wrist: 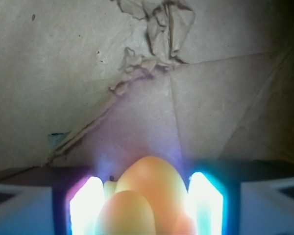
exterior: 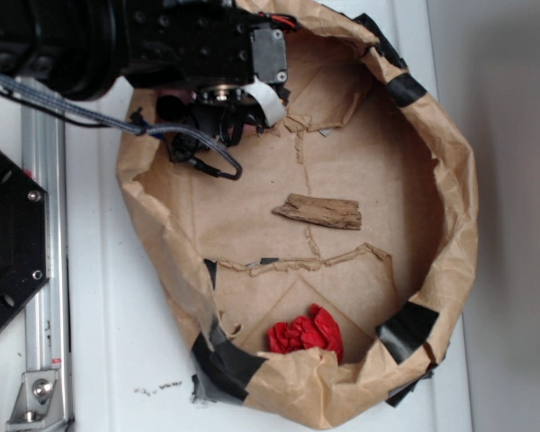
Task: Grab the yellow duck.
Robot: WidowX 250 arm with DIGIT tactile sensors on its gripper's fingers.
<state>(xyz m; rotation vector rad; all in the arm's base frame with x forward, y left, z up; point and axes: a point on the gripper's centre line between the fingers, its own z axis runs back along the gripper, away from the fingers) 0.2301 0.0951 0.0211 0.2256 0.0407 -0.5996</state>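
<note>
Yellow, glossy, rounded rubber duck [wrist: 146, 198] sits between the 2 glowing fingers [wrist: 86, 205] of the black robot gripper [wrist: 146, 208], which appear clamped against its sides, at the far edge of a brown paper-lined basin [exterior: 450, 180]. A flat brown wood piece [exterior: 318, 212] and a red wrinkly lump [exterior: 307, 332] lie well apart. Risk: the slick, curved body could squirt out if the squeeze is off-centre.

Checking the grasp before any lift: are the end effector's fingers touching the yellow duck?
Cannot tell. In the wrist view the yellow duck sits between the two glowing fingers, but glare hides the edges, so no contact or gap shows plainly.
</note>
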